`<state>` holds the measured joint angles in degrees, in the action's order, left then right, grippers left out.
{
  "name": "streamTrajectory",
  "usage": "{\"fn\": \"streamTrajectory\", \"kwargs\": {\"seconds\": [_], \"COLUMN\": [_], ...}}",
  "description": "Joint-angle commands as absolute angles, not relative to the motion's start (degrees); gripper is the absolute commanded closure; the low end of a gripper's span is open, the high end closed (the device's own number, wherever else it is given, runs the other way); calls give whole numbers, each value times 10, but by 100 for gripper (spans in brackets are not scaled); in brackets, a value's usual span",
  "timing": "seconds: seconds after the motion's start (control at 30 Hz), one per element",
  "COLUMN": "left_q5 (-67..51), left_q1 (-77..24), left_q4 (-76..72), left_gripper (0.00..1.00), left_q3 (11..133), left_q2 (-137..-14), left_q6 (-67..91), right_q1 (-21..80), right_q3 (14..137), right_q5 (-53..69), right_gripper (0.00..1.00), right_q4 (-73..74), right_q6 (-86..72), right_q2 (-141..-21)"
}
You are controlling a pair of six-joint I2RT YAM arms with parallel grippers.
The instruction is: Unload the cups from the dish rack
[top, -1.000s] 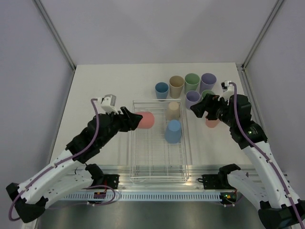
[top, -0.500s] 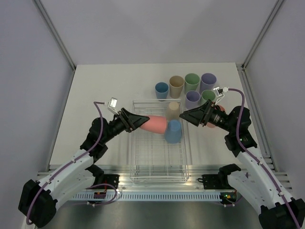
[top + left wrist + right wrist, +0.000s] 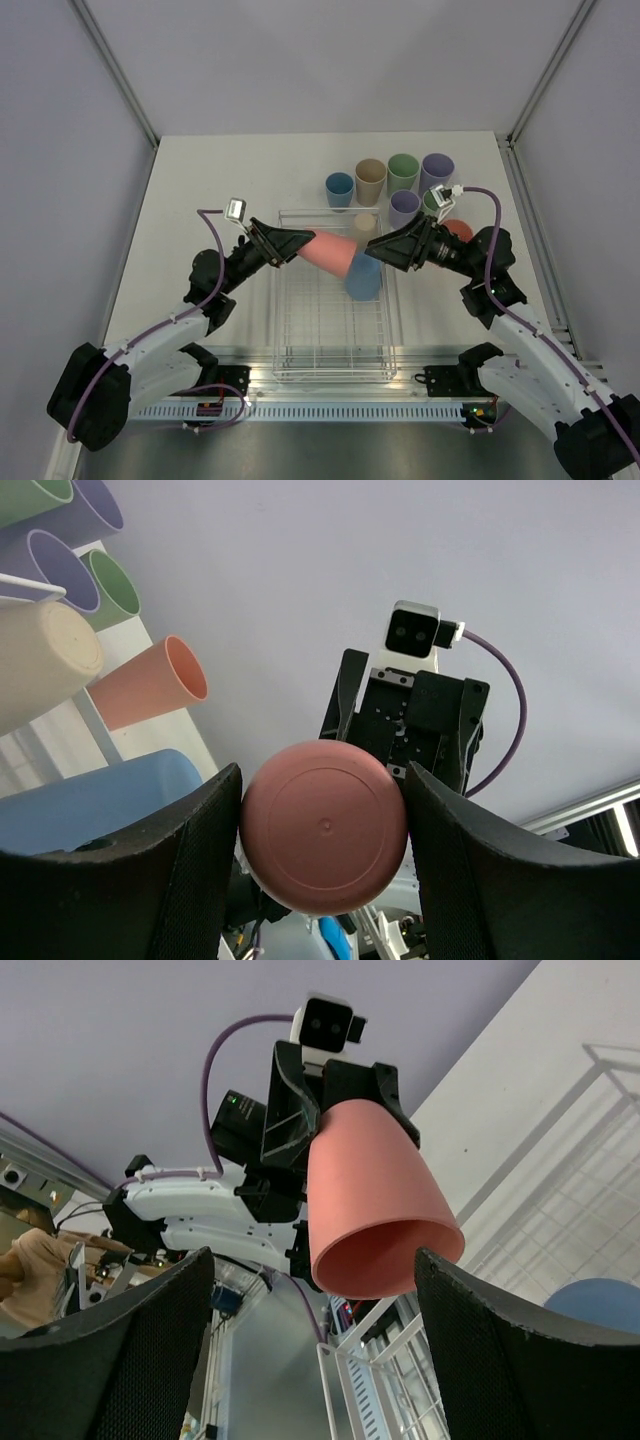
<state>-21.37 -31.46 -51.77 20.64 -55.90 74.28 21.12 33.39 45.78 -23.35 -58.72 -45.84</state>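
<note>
Top external view, with both wrist views. You see the white table (image 3: 200, 200) carrying the dish rack (image 3: 300, 330), a clear rectangular tray with thin grid bars, set lengthwise between the two arms.

Your left gripper (image 3: 303, 243) is pinched on the closed base of the coral pink cup (image 3: 335, 254). The cup lies on its side in the air over the far half of the rack. Its wide mouth is turned toward the right gripper (image 3: 383, 250), whose jaws are spread and level with that mouth. You cannot tell whether they touch the rim.

Inside the rack two cups stand bottom up: a blue cup (image 3: 363, 277) by the right wall and a beige cup (image 3: 365, 223) just beyond it, partly hidden.

Past the rack's far edge, mouth up on the table, stand the far blue cup (image 3: 339, 187), far beige cup (image 3: 370, 180), far green cup (image 3: 403, 172), far purple cup (image 3: 437, 171), near purple cup (image 3: 404, 207) and near green cup (image 3: 433, 198). A second coral cup (image 3: 458, 230) stands beside the right arm.

All are matte, tapered and handleless.
</note>
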Motion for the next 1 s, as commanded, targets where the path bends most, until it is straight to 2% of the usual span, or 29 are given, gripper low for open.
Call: {"fn": "streamTrajectory", "kwargs": {"seconds": [0.0, 0.13, 0.37, 0.5, 0.57, 0.6, 0.7, 0.73, 0.8, 0.87, 0.9, 0.97], "left_q5": [-221, -214, -215, -221, -221, -220, -215, -212, -202, -189, -172, -144], "left_q1": [-316, -318, -324, -343, -358, -363, -368, -368, -368, -367, -367, -367], "left_q4": [-593, -593, -588, -574, -558, -541, -520, -504, -475, -420, -397, -316], "left_gripper": [98, 98, 98, 98, 98, 98, 98, 98, 97, 83, 58, 34], "left_q3": [214, 214, 219, 230, 239, 243, 244, 243, 249, 260, 264, 278], "left_q2": [-572, -575, -579, -594, -598, -598, -589, -577, -563, -541, -531, -498], "left_q6": [778, 777, 772, 760, 743, 737, 719, 715, 695, 670, 661, 628], "right_q1": [252, 314, 345, 352, 357, 361, 370, 371, 372, 372, 372, 372], "right_q3": [342, 352, 364, 372, 378, 381, 383, 385, 388, 393, 395, 406], "right_q5": [425, 392, 369, 357, 347, 348, 348, 346, 341, 335, 332, 318], "right_gripper": [16, 17, 17, 25, 36, 48, 71, 87, 96, 99, 99, 99], "right_q4": [-267, -280, -274, -279, -279, -286, -290, -285, -272, -249, -230, -197], "right_q6": [-569, -563, -554, -549, -547, -546, -543, -539, -530, -515, -510, -481], "right_q2": [-480, -509, -532, -546, -555, -562, -566, -565, -561, -552, -548, -536]}}
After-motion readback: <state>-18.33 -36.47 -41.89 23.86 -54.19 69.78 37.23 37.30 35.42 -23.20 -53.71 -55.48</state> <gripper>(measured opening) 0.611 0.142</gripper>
